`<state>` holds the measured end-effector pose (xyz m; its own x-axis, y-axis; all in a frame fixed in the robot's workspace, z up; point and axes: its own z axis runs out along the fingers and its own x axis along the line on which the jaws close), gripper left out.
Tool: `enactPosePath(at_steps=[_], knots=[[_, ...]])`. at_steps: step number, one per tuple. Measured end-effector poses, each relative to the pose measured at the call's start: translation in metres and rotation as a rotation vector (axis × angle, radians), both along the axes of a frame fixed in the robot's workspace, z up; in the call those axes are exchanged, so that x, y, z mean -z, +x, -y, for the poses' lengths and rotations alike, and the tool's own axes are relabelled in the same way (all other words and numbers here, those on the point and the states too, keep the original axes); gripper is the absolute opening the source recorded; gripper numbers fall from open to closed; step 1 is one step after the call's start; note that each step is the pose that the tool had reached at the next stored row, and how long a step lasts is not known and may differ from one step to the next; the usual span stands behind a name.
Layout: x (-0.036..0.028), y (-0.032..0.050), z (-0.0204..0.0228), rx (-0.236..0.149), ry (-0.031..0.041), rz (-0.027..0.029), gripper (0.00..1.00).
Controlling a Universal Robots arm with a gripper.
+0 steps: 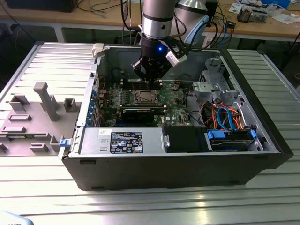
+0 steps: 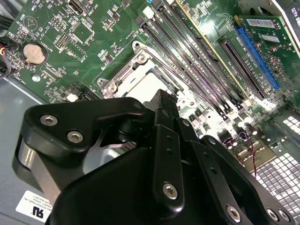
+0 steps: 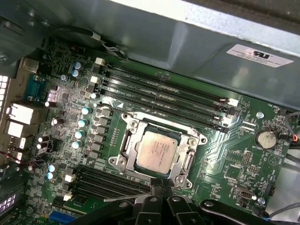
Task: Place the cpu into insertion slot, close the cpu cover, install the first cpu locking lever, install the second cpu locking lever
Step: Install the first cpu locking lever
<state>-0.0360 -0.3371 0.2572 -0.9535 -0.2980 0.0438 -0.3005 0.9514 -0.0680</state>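
As cpu (image 3: 158, 151) sits under the lowered cpu cover (image 3: 189, 159) just beyond its shut, empty jaws, gripper (image 3: 160, 182) looks on lever step; that calls for a steady press.

The exterior view stands off above one long side of the open computer case (image 1: 187, 164) and looks down into it, far enough back to take in the ribbed tabletop (image 1: 262, 201) around it. Both wrist views sit close over the green board (image 3: 234, 159), looking past the gripper (image 3: 159, 183) from different sides. Both take in the insertion slot (image 3: 123, 140).
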Motion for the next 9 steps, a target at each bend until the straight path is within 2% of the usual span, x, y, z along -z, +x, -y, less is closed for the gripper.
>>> enactPosePath(at_steps=[9], knots=[[0.0000,0.0000,0.0000,-0.008,0.0000,0.0000,0.11]])
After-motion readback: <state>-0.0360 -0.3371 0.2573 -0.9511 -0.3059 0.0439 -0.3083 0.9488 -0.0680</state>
